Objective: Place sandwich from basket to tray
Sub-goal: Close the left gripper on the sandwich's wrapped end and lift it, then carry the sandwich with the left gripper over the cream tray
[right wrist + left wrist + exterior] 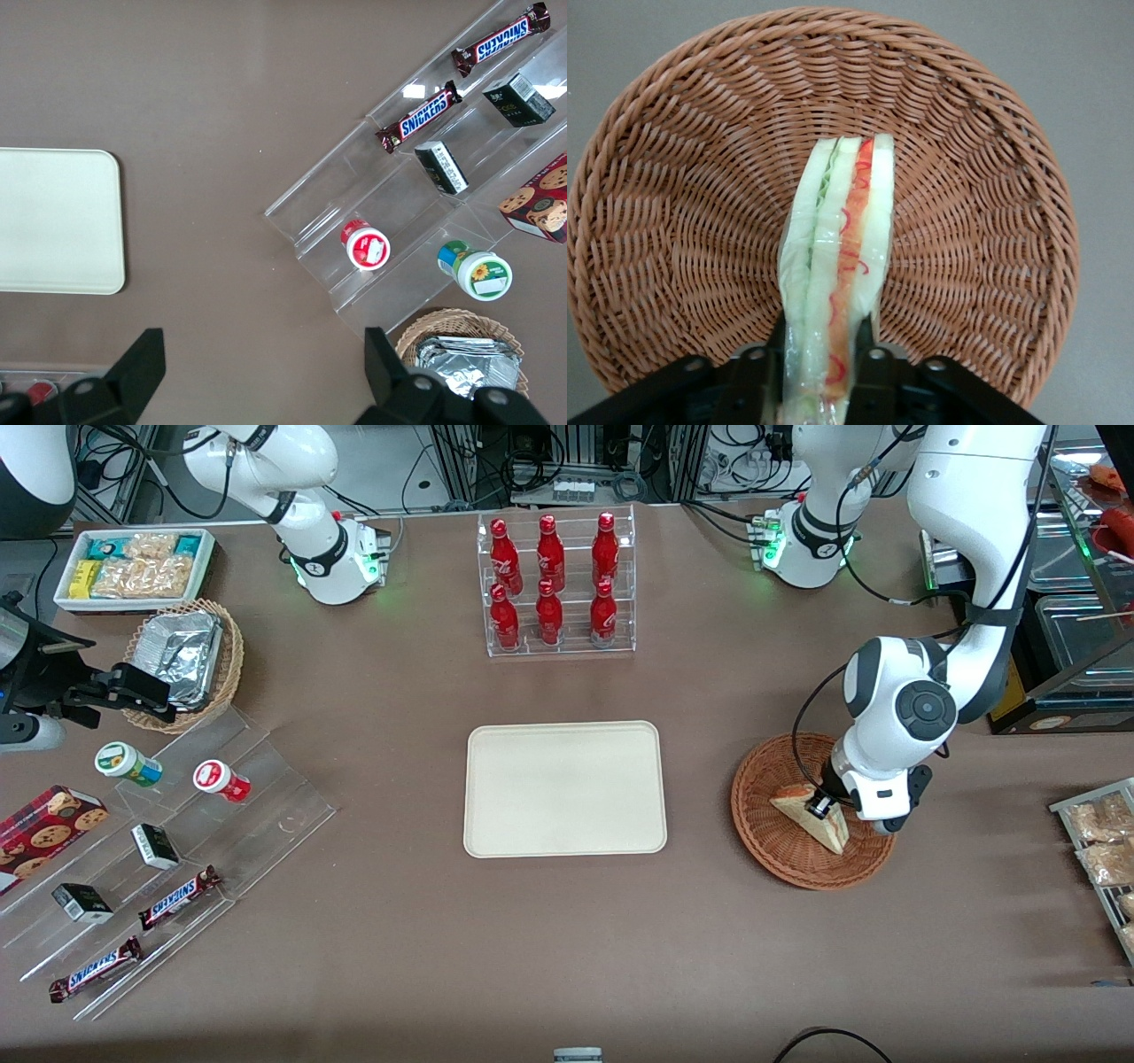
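Sandwich (837, 266) on edge in the basket (682, 221), filling edge up. Gripper (824, 354) down inside the basket, fingers (864, 341) closing on both bread faces of the wedge. Basket sits on the table beside the tray (565, 788), toward the working arm's end. Tray bare.

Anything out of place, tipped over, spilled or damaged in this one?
Nothing stands out. The sandwich stands on edge in the basket as the gripper closes on it. The tray is bare, and the red bottles stand upright in their rack.
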